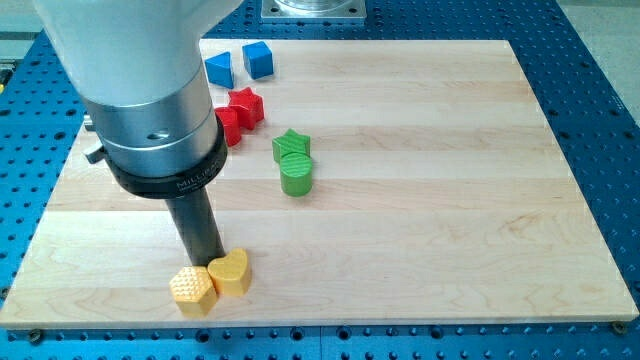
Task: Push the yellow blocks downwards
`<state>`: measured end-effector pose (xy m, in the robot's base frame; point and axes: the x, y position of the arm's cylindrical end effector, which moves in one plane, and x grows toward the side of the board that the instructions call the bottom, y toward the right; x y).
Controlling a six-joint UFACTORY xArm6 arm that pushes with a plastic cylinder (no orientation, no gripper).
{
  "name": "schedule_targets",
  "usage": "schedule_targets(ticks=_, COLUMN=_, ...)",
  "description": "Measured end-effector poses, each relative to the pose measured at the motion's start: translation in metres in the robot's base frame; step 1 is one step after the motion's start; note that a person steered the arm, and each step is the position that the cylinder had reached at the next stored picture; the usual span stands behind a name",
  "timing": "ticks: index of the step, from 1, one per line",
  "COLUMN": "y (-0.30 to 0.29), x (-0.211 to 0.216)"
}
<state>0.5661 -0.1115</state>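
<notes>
the pale wooden desk (420,200) carries everything. there are no jaws, only a dark rod; my tip (207,263) touches the top edges of the yellow hexagonal block (192,289) and yellow heart-shaped block (230,272), near the desk's bottom edge. above them stand the green cylinder (296,172) and green star block (291,145).

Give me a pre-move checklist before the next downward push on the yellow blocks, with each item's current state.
1. My tip sits just above the two yellow blocks, at their top edge: ok.
2. Yellow hexagonal block and yellow heart-shaped block side by side, touching: ok.
3. Room below them before the wooden board's bottom edge: little left, not ok.
4. Green blocks clear of the push path: ok.
5. Red blocks and blue blocks at the view's top, away: ok.
6. Tip contact with the yellow blocks: cannot tell.
</notes>
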Motion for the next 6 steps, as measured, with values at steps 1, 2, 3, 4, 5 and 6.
schedule_targets(ticks=1, y=0.0001, x=0.0000)
schedule_targets(ticks=2, y=0.0009, x=0.0000)
schedule_targets(ticks=3, y=0.0018, x=0.0000)
schedule_targets(ticks=4, y=0.0030, x=0.0000)
schedule_targets(ticks=5, y=0.0051, x=0.0000)
schedule_targets(ticks=6, y=0.0067, x=0.0000)
